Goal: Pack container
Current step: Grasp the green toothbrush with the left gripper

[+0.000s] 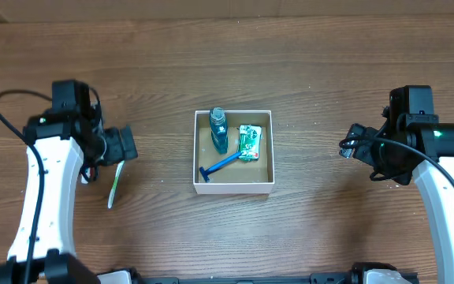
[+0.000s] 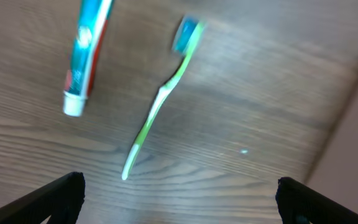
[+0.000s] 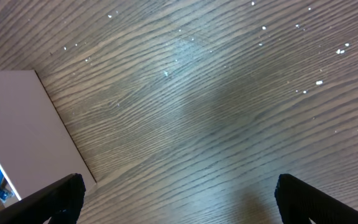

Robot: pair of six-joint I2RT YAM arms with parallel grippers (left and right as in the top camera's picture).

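Overhead, the container (image 1: 233, 188) is shown mid-table between the arms, with a bottle (image 1: 218, 128), razor (image 1: 221, 164) and packet (image 1: 248, 142) laid inside; left wrist, the left gripper (image 2: 179, 180) is spread wide, empty, above a toothbrush (image 2: 160, 102) and tube (image 2: 86, 56); right wrist, the right gripper (image 3: 179, 180) is likewise spread wide, empty, near the container's wall.

A green toothbrush (image 2: 160, 99) lies diagonally on the wooden table (image 2: 260, 93), near a toothpaste tube (image 2: 86, 56); the left gripper (image 2: 179, 202) spreads its 2 fingertips (image 2: 58, 196) wide.
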